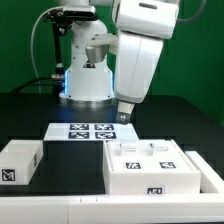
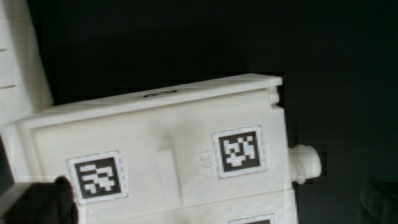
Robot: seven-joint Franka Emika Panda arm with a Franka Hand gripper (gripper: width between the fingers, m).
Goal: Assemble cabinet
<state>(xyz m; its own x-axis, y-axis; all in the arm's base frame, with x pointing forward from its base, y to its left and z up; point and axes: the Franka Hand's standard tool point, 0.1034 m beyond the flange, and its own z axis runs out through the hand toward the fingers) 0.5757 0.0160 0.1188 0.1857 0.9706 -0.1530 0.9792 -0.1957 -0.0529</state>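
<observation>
The cabinet (image 1: 150, 172) is a large white box lying on the black table at the front of the exterior view, right of centre, with square tags on its top and front faces. In the wrist view the cabinet (image 2: 169, 140) fills the lower half, showing two tags and a small round peg (image 2: 306, 165) on its side. My gripper (image 1: 124, 113) hangs above the cabinet's far left corner. In the wrist view the gripper (image 2: 214, 212) has dark fingers set wide apart at the picture's edges, open, with nothing held.
The marker board (image 1: 80, 131) lies flat behind the cabinet. A small white tagged block (image 1: 20, 161) sits at the front on the exterior view's left. Another white part (image 1: 205, 165) lies against the cabinet's right side. The robot's base (image 1: 88, 75) stands at the back.
</observation>
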